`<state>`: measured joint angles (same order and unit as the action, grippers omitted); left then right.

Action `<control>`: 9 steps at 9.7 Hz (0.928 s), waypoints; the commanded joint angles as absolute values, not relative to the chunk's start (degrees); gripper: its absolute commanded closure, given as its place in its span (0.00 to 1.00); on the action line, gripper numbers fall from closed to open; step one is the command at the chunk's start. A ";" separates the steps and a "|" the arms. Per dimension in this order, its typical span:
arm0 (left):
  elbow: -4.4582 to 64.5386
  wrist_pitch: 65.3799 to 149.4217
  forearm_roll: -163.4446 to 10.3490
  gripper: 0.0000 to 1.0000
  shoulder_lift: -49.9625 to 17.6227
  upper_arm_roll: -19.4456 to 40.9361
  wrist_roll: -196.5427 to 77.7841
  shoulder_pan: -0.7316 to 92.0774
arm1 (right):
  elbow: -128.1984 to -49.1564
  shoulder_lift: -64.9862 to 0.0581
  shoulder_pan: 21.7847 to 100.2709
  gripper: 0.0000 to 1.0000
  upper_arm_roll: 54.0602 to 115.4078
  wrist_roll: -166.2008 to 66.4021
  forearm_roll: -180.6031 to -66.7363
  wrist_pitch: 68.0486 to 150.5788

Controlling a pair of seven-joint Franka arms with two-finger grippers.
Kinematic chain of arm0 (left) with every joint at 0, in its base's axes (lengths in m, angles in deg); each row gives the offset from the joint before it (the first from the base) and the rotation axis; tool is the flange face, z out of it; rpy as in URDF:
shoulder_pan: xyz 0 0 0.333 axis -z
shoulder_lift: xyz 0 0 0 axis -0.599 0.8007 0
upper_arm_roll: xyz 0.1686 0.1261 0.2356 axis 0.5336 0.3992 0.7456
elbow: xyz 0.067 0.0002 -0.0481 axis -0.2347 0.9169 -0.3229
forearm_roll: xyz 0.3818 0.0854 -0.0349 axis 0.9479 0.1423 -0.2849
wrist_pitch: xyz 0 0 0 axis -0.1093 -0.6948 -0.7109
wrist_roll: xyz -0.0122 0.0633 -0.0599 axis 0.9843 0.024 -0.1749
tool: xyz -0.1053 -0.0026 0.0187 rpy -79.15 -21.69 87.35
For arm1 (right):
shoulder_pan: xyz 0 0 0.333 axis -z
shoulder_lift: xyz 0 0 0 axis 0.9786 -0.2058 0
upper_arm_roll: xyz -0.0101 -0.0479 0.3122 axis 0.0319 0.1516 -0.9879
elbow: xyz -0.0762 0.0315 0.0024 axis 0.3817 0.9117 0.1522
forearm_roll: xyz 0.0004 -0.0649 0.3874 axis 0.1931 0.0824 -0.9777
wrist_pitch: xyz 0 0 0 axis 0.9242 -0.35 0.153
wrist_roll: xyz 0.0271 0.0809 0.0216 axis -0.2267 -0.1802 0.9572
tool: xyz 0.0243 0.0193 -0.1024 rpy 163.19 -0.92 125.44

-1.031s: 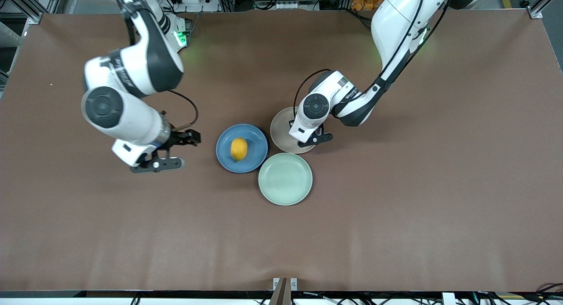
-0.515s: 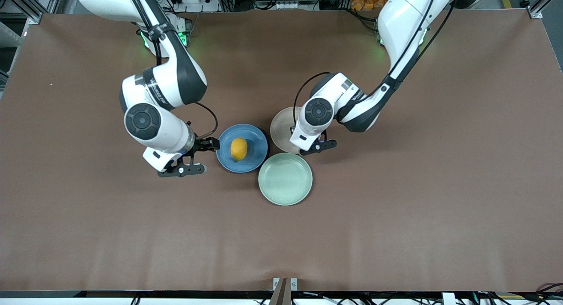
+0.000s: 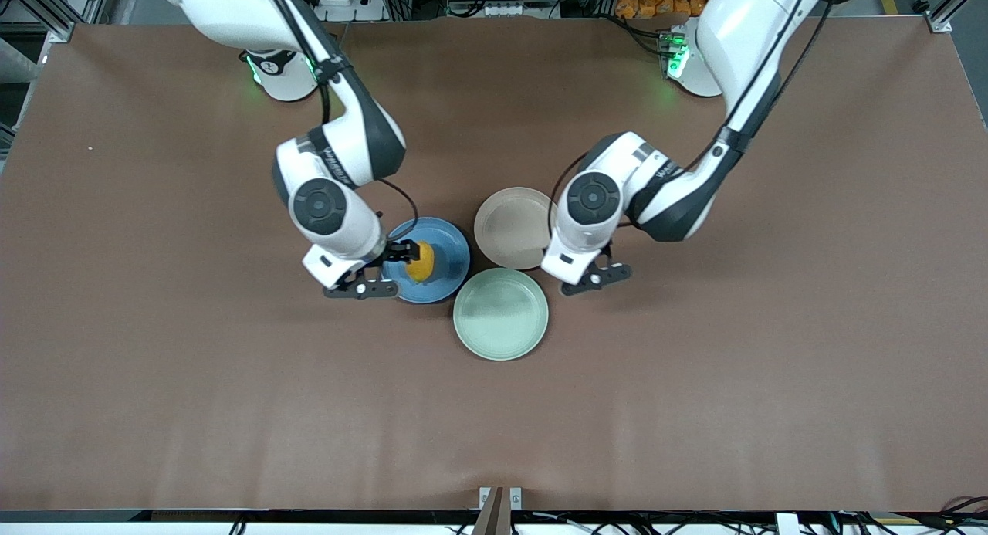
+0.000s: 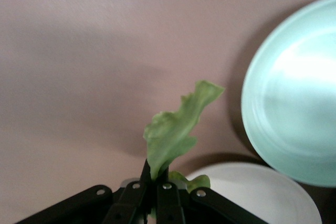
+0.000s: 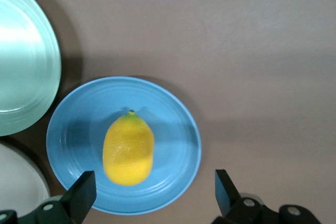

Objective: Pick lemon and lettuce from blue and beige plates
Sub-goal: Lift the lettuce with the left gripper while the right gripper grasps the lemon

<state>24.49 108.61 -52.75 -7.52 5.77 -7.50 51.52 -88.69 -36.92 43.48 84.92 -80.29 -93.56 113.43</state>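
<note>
brown table (image 3: 695, 365) bears blue plate (image 3: 451, 249), beige plate (image 3: 505, 222), mint-green plate (image 3: 500, 313).

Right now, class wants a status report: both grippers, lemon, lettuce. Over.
Right gripper over blue plate, jaws open astride lemon. Left gripper shut on lettuce, lifted beside beige plate. Nothing blocking.

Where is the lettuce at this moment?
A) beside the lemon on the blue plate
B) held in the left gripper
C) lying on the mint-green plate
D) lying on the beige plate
B: the left wrist view shows the left gripper shut on the lettuce, lifted clear of the beige plate.
</note>
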 commanded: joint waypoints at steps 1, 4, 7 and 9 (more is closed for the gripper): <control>23.32 107.75 -50.59 1.00 -6.56 6.56 -12.70 47.37 | -91.15 -37.74 41.84 0.00 85.35 -83.05 -94.47 118.29; 22.10 107.66 -50.94 1.00 -6.37 6.57 -20.65 43.21 | -93.72 -38.35 40.86 0.00 85.26 -85.08 -94.47 121.75; 21.91 107.66 -50.24 1.00 -6.28 7.62 -28.80 40.33 | -93.81 -39.75 40.16 0.00 85.35 -85.16 -96.93 123.41; 21.82 107.66 -50.33 1.00 -5.76 8.93 -34.07 38.65 | -93.89 -41.25 39.55 0.00 85.35 -86.39 -96.93 125.61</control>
<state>22.95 108.54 -51.62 -6.61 8.53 -30.70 39.95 -93.49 -40.22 40.70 84.90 -85.04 -95.71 123.65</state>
